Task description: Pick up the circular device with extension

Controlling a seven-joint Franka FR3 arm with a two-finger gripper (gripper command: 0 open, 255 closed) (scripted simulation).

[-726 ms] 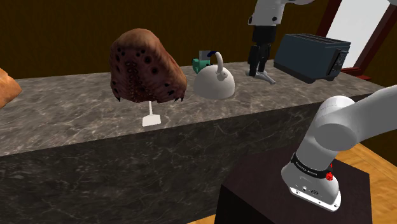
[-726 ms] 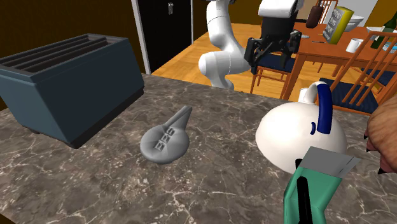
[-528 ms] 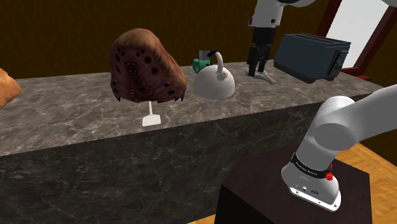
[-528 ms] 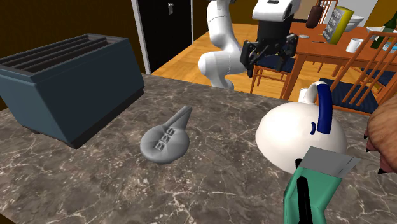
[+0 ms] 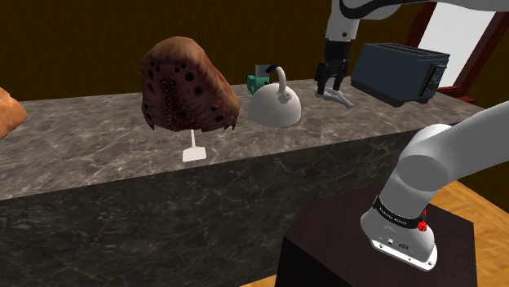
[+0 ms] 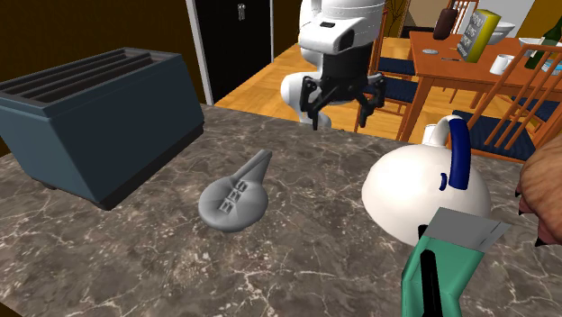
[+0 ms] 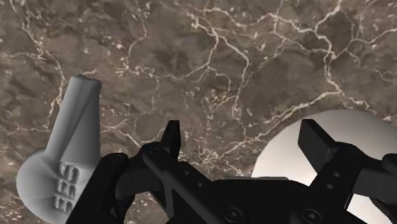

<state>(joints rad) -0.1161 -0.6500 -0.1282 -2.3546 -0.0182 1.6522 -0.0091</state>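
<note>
Grey round device [image 6: 233, 198] on veined marble counter [image 6: 306, 261], wooden floor [image 6: 255, 87], dining table [image 6: 443, 74] beyond

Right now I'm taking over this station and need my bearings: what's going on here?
A white Franka arm holds its black end effector above a marbled counter, fingers apart and empty. Its target, a grey round device with a tapering extension, lies flat on the counter between a dark blue toaster and a white kettle. In the wrist view the device sits off to one side of the fingers, not between them, so nothing is grasped yet.
</note>
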